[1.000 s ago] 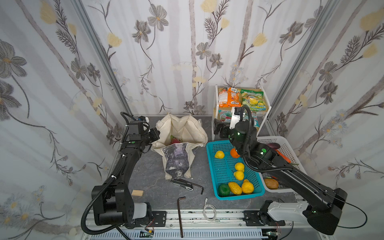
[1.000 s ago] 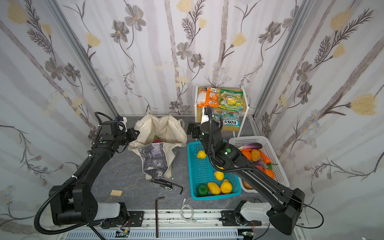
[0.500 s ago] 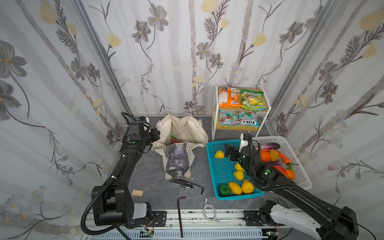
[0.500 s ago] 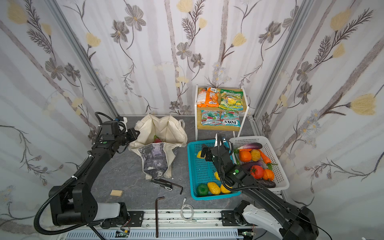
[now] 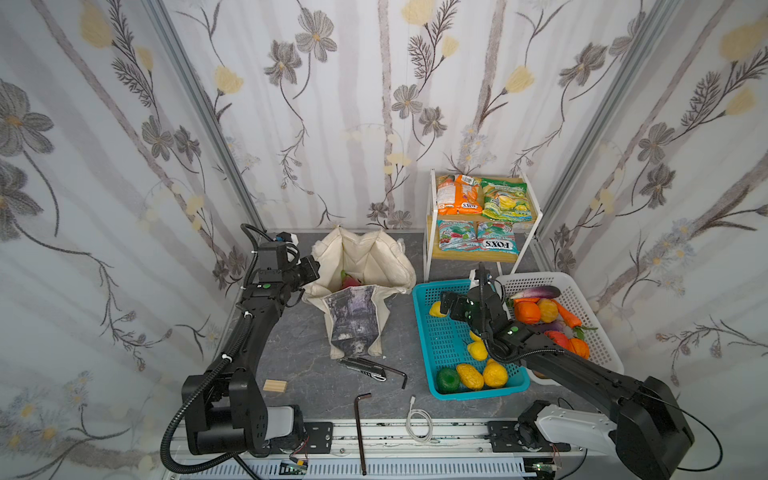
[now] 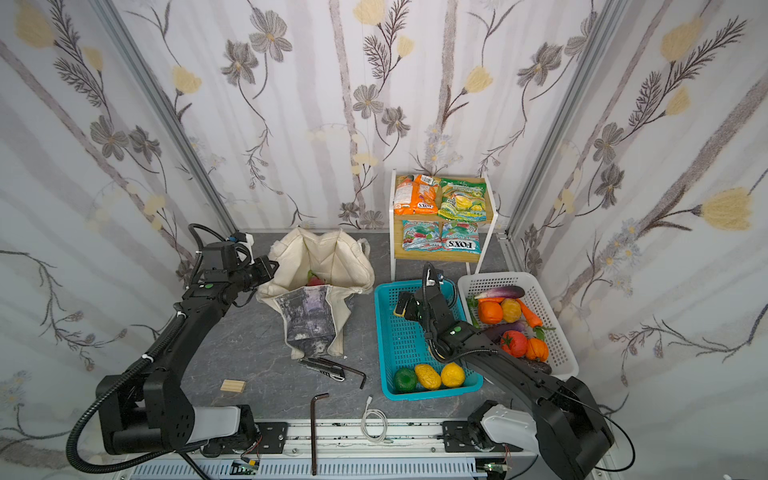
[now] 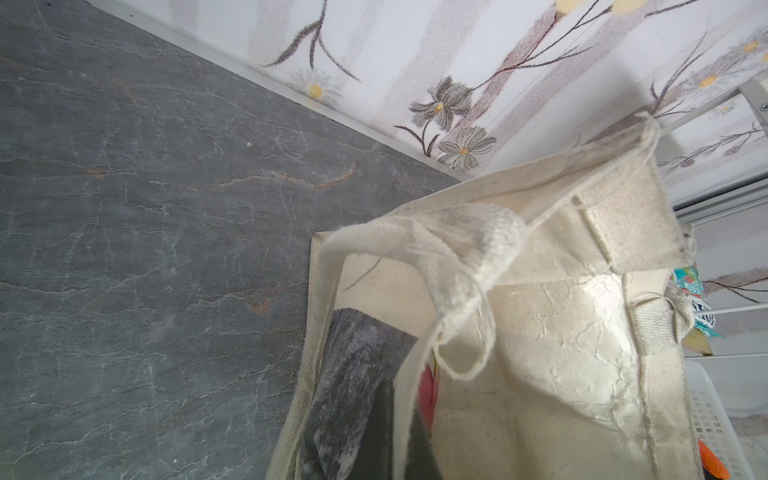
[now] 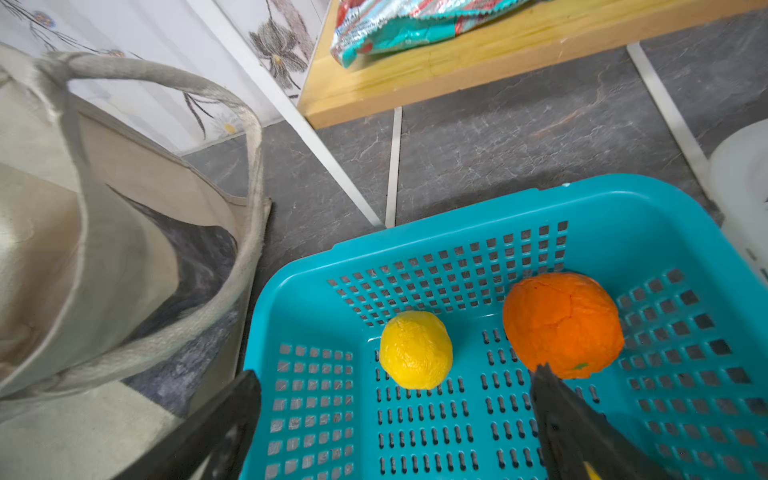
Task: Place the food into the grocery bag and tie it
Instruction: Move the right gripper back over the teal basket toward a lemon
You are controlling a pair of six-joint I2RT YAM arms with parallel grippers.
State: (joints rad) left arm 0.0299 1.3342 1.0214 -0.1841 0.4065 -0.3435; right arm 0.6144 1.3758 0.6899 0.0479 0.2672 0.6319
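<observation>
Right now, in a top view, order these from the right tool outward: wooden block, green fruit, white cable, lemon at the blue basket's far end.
1. Lemon, just ahead of the right tool.
2. Green fruit, blue basket's near corner.
3. White cable, front edge, middle.
4. Wooden block, far left.
</observation>
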